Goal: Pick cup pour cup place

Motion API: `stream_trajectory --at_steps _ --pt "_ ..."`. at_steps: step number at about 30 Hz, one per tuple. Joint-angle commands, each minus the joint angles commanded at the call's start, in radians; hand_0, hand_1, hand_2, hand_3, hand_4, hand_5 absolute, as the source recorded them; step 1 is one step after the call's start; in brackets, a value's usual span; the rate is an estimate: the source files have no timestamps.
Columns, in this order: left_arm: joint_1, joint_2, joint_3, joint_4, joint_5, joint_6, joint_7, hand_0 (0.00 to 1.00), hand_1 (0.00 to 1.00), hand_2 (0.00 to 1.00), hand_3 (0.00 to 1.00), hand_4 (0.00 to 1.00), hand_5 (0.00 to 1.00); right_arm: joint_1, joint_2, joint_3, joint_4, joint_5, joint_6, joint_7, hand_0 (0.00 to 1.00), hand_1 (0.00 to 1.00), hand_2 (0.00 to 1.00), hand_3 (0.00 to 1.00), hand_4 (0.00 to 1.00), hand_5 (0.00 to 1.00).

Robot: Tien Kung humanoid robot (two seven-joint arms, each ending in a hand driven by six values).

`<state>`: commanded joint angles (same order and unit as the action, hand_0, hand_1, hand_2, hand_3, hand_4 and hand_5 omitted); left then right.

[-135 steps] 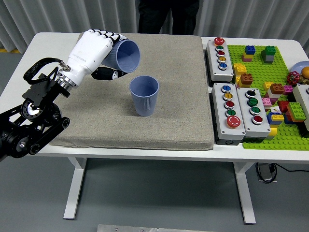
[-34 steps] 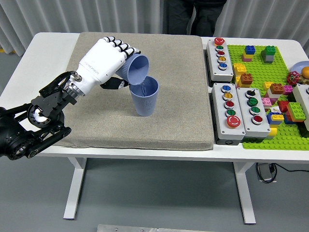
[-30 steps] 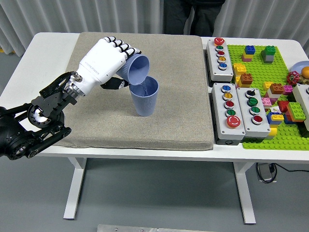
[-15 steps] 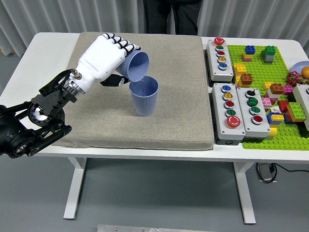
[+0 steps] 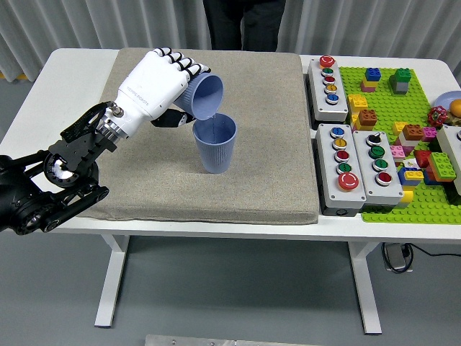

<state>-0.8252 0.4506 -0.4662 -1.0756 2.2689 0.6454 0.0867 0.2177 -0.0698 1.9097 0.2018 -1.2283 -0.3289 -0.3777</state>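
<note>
Hand: left hand [image 5: 153,86], white shell with dark fingertips, is wrapping its fingers around one blue cup [image 5: 202,96] and holding it tipped, mouth facing right and down.
Standing cup: a second blue cup [image 5: 215,143] is sitting upright just below and right of the hand, on the grey mat [image 5: 209,187]; the tipped cup's rim is hanging over its left edge, nearly touching.
Count: two cups, one hand, four button boxes [image 5: 351,165], one green brick plate [image 5: 403,144].
Arm: black left arm [image 5: 50,189] is reaching in behind the hand from the lower left.
Hidden: the held cup's base is lying inside the fingers.
Pour: a thin stream is pouring into the standing cup.
Person: dark clothing [image 5: 241,21] is standing beyond the hand at the far edge, cut off by the frame.
Room: bare mat is lying open ahead of and below the standing cup; white table [image 5: 43,101] is showing left of the hand.
</note>
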Motion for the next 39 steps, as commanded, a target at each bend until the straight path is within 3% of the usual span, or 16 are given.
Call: stream_trajectory --at_steps 19,39 --pt "-0.040 0.013 0.074 0.009 0.000 0.000 0.031 0.406 0.489 0.522 0.527 0.706 0.136 0.000 -0.001 -0.002 0.000 0.005 0.000 0.000 0.667 0.609 0.554 0.539 0.002 0.138" --pt "-0.044 0.019 0.086 0.012 0.000 0.000 0.050 0.408 0.492 0.521 0.531 0.699 0.126 -0.008 0.000 -0.006 0.001 0.010 -0.001 -0.001 0.668 0.609 0.553 0.538 0.002 0.138"
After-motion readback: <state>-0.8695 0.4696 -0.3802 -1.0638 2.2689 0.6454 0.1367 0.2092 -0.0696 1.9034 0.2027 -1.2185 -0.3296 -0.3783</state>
